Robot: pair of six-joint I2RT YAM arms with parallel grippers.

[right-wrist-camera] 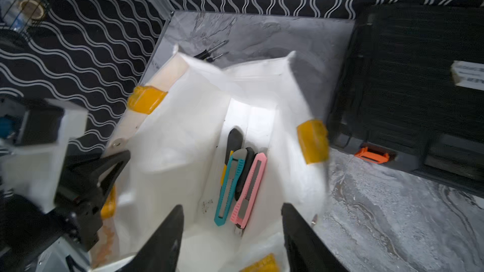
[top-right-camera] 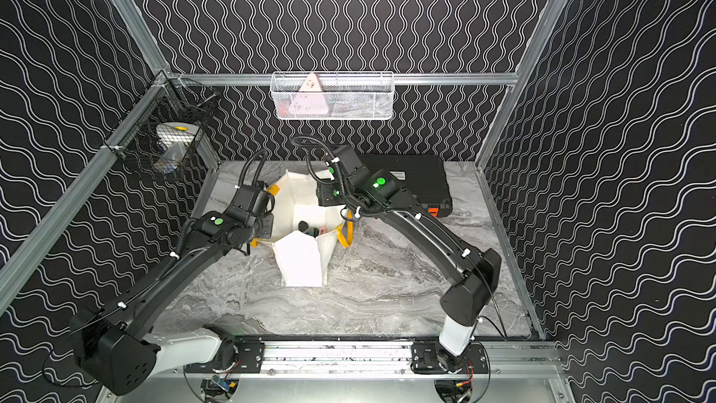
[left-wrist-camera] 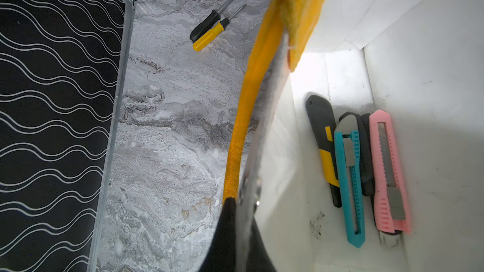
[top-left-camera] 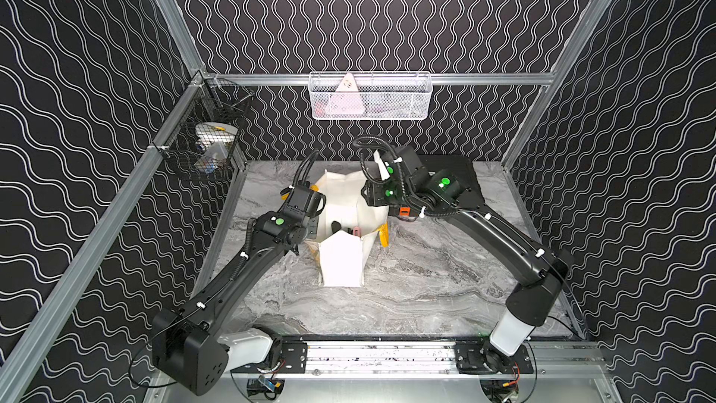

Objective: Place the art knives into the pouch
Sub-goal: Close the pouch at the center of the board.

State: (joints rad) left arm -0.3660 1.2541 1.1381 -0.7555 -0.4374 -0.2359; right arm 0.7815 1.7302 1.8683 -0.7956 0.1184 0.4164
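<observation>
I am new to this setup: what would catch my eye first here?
The white pouch stands open mid-table, a pink knife and a teal knife lying on its floor. The left hand pinches its rim; the right hand hangs open above it.

No writing can be read. A white label (right-wrist-camera: 468, 78) on the black hard case (top-right-camera: 426, 188), at the far right of the table, carries dark print too blurred to make out.

Four knives (left-wrist-camera: 349, 187), two screwdrivers (left-wrist-camera: 209, 35), one pouch (left-wrist-camera: 432, 48).
</observation>
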